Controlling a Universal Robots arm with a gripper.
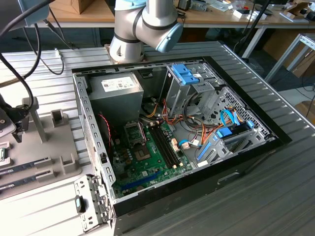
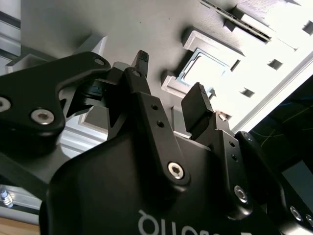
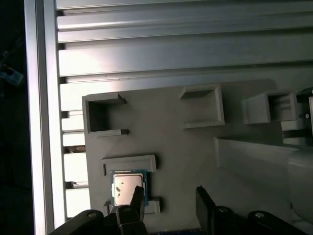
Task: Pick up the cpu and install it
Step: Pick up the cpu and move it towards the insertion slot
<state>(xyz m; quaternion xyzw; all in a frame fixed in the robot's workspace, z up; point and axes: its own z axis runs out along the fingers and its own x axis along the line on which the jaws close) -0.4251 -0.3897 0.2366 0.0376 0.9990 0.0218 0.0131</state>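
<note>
Claw spread above cpu — ledges flank it.

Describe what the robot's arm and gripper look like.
The arm is silver-grey, built of rounded tubular joints, one closed by a light blue cap. The gripper is matte black: a blocky body with white lettering, angular linkages, silver screw heads and two narrow fingers with squared tips.

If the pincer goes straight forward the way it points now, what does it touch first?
Probably the grey tray, just beside the cpu; the open pincer has one fingertip lined up with the cpu's edge. Depth is unclear.
</note>
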